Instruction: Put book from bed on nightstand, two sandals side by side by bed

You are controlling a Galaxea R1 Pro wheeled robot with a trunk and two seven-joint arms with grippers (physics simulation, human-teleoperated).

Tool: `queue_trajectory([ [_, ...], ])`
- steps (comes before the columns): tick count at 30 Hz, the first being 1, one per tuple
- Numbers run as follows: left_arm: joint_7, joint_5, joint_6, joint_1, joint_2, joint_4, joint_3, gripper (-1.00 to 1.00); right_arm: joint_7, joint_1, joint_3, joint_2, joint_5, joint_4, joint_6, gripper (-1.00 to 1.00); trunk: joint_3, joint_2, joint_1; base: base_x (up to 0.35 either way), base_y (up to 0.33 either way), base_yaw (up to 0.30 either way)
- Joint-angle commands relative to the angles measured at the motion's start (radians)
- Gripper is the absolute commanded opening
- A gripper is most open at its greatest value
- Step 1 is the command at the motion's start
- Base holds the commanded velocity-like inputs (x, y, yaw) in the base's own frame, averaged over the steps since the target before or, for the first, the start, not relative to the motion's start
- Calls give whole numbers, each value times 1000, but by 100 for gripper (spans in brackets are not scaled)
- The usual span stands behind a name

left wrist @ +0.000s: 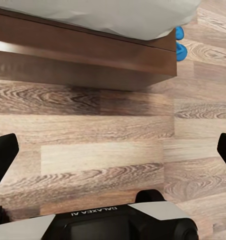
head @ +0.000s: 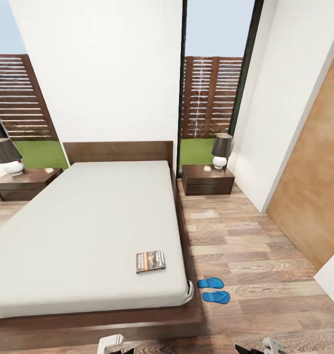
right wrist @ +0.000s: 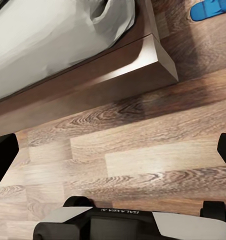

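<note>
The book (head: 150,261), dark with an orange band, lies near the front right corner of the bed's grey mattress (head: 88,221). The two blue sandals (head: 210,282) (head: 216,296) lie close together on the floor just right of that corner. One nightstand (head: 207,180) stands right of the headboard, another nightstand (head: 24,183) to its left. My left gripper (left wrist: 113,155) hangs open over bare floor before the bed frame (left wrist: 93,55), the sandals (left wrist: 180,42) showing beyond. My right gripper (right wrist: 113,152) is open too, near the frame's corner (right wrist: 158,55), with one sandal (right wrist: 210,9) farther off.
Each nightstand carries a dark-shaded lamp (head: 222,150) (head: 7,155). Tall windows flank the white wall behind the headboard. A brown wooden wall panel (head: 314,196) runs along the right. Wood-plank floor (head: 255,246) lies between bed and panel.
</note>
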Motion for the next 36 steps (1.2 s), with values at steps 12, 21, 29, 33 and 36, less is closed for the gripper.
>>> queue_trajectory([
  [12, -2, -11, -4, -1, 0, 1, 8, 100, 6, 0, -8, 0, 4, -1, 6, 100, 36, 83, -46, 0, 0, 0],
  [21, -4, -11, -3, -1, 0, 1, 8, 100, 6, 0, -8, 0, 5, -1, 7, 100, 64, 146, -80, 0, 0, 0],
  [29, -1, -11, -4, -1, 0, 1, 8, 100, 6, -1, -8, 0, 6, -1, 7, 100, 71, 160, -88, 0, 0, 0],
  [33, -2, -11, -4, -1, 0, 1, 8, 100, 6, -1, -8, 0, 8, -1, 6, 100, 71, 160, -88, 0, 0, 0],
  [36, -2, -11, -4, -1, 0, 1, 8, 100, 6, -1, -8, 1, 7, -1, 6, 100, 71, 160, -88, 0, 0, 0],
])
